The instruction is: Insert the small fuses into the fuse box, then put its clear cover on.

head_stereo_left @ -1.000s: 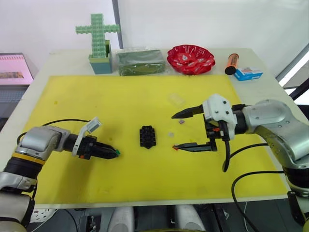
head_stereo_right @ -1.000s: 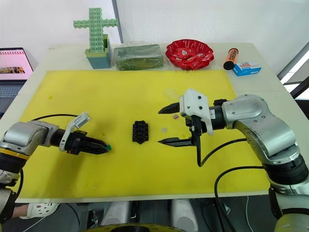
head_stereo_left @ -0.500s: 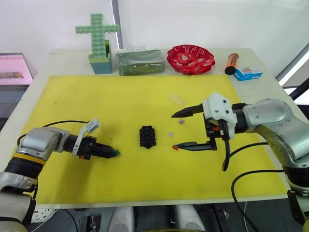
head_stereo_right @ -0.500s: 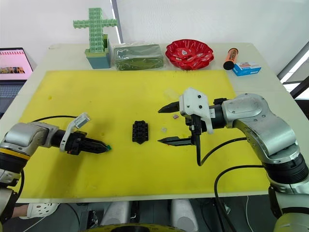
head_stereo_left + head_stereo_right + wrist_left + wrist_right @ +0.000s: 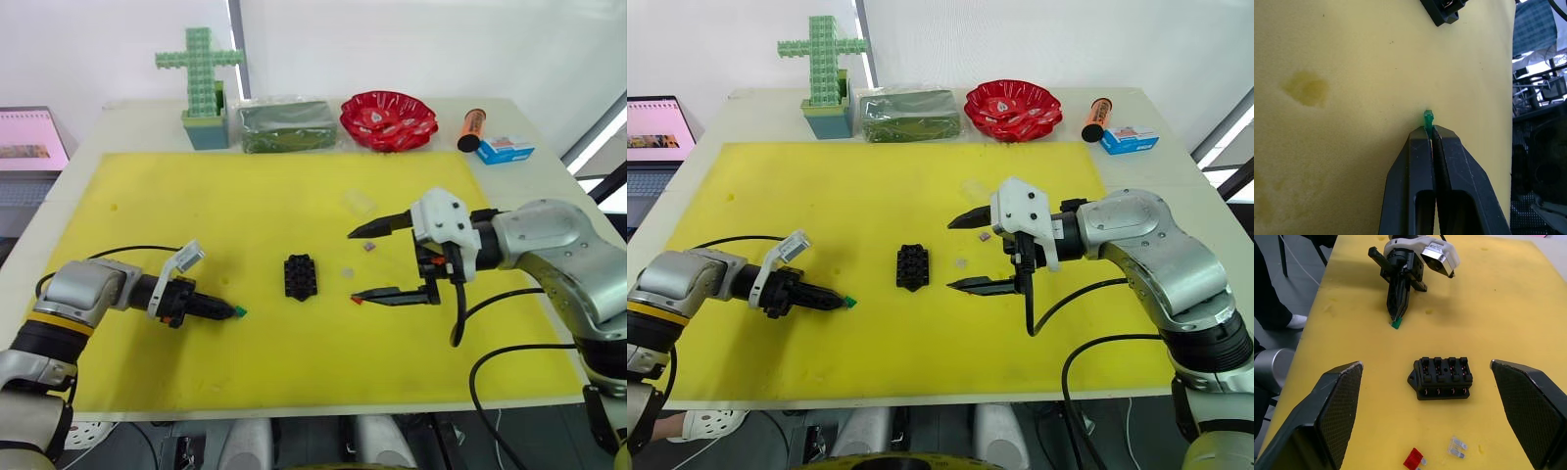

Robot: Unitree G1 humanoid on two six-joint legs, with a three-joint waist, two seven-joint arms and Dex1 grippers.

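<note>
While a green fuse (image 5: 1428, 117) is pinched at the closed tips of the left gripper (image 5: 228, 311) over the yellow mat (image 5: 245, 196) | right gripper (image 5: 355, 265) is held wide open, empty | fuse box (image 5: 299, 276) is seen between both grippers | red fuse (image 5: 1414, 459) and pale fuse (image 5: 1457, 447) are seen just beside the box.

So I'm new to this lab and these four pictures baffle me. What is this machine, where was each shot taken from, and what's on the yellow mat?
It is a two-armed humanoid robot. Two pictures come from cameras in its head, looking down over its arms; the other two come from cameras on each wrist.

The left gripper has its jaws shut on a green fuse, held just above the yellow mat. The right gripper hangs with jaws wide open and empty.

Between them sits the black fuse box. Near it lie a red fuse, a pale fuse and the faint clear cover. A red bowl stands at the table's far edge.
</note>
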